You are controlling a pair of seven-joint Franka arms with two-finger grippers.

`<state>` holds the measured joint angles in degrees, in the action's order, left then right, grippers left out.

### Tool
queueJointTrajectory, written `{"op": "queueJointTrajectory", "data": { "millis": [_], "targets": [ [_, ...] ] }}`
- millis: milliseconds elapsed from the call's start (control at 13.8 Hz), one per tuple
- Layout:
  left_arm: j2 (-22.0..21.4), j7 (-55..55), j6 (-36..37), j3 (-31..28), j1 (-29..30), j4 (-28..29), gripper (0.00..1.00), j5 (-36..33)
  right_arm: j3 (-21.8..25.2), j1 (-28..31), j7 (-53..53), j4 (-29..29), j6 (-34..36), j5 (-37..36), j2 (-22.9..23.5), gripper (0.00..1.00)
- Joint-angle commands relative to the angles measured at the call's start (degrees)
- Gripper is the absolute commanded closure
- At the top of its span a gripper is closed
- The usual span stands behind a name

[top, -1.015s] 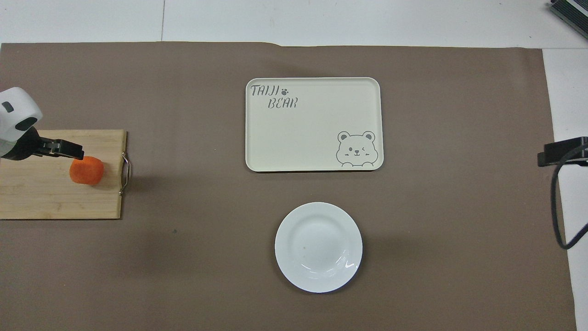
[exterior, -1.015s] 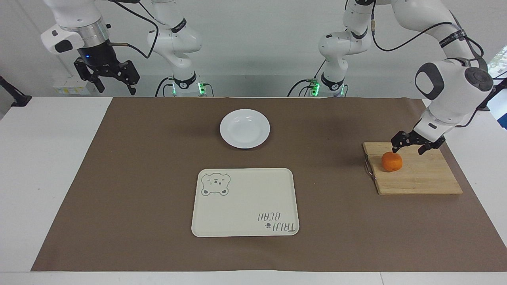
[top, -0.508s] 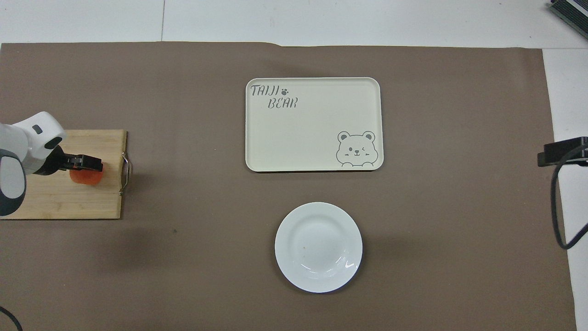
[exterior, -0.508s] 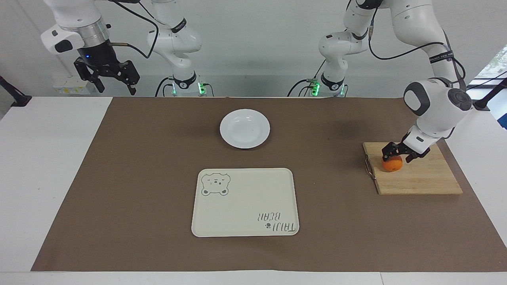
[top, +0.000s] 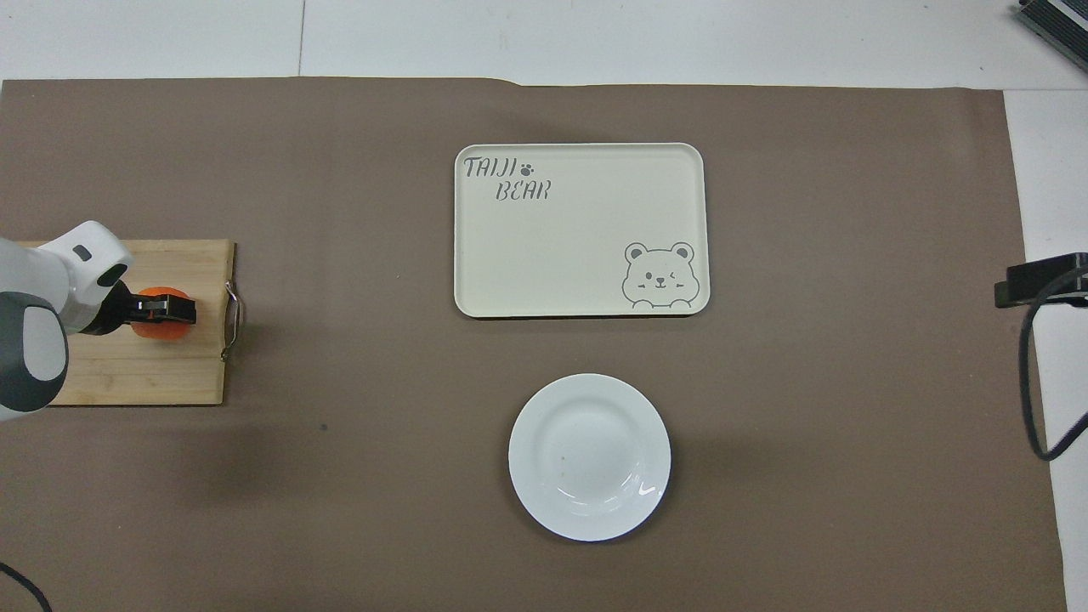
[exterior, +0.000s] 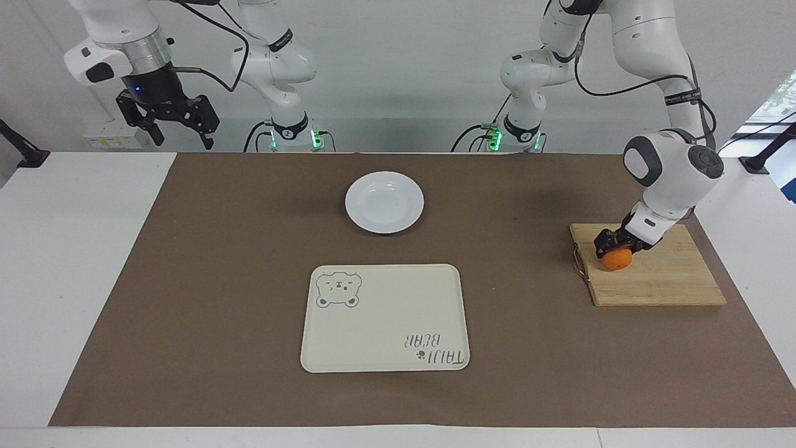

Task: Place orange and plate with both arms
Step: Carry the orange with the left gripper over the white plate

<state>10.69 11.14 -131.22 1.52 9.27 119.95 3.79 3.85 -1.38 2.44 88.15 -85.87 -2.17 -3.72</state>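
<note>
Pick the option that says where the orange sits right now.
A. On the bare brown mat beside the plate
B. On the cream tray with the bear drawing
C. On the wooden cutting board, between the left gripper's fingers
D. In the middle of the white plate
C: the orange rests on the wooden cutting board with the left gripper closed around it; the plate and the cream tray hold nothing.

A cream bear tray (exterior: 384,318) and wooden cutting board (exterior: 665,280) lie well apart on brown paper (exterior: 205,280).
</note>
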Motion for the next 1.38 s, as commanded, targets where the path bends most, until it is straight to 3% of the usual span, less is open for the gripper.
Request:
{"op": "queueJointTrajectory", "data": {
  "millis": [0, 725, 1015, 1305],
  "targets": [
    [0.0, -2.5, 1.7, 0.3, -0.5, -3.3, 1.0, 1.0, -0.2, 0.4, -0.9, 0.4, 0.5, -0.6, -0.8, 0.0],
    [-4.3, -10.8, 28.8, 0.9, -6.0, -21.3, 1.0, 0.3, -0.2, 0.4, -0.9, 0.4, 0.5, -0.6, -0.8, 0.0],
    [-4.5, -20.7, 29.5, 1.1, -13.6, -22.4, 1.0, -1.3, -0.2, 0.4, -0.9, 0.4, 0.5, -0.6, -0.8, 0.0],
    [-6.2, -32.6, 26.8, 1.4, -22.0, -19.9, 1.0, -1.2, -0.3, 0.4, -0.9, 0.4, 0.5, -0.6, -0.8, 0.0]
  ]
}}
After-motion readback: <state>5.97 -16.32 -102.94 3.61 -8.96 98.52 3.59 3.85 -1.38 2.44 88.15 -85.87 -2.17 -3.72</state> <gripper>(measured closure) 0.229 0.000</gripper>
